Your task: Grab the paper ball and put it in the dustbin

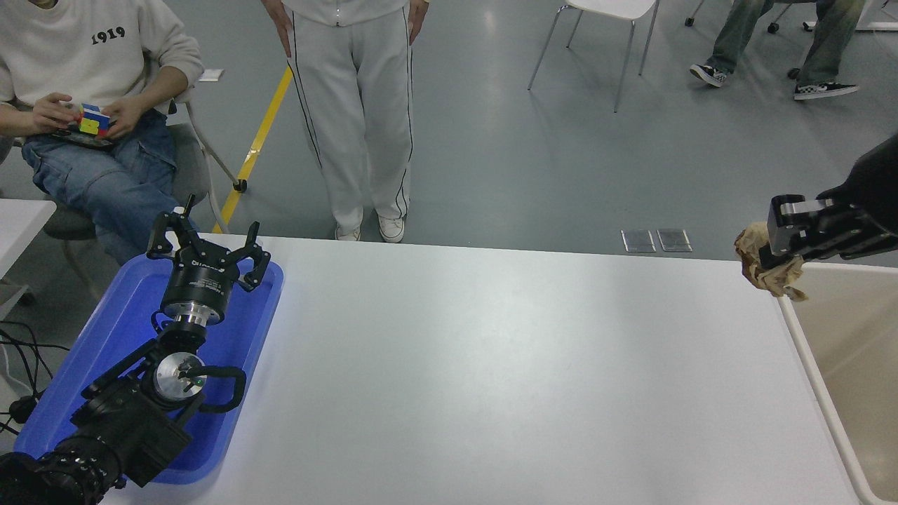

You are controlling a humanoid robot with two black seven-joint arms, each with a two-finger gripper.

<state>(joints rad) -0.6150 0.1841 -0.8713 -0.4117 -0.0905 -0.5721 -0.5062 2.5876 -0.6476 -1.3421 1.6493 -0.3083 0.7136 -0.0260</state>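
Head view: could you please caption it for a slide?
Right gripper holds the paper ball beside the dustbin; left gripper parked.

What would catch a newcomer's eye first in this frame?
Probably the right gripper at the right edge, shut on the tan paper ball and holding it up by the far left corner of the beige dustbin. Next, the bright blue tray at the table's left end, with the left gripper parked open over it. Beyond the table, a seated person turns a coloured puzzle cube.
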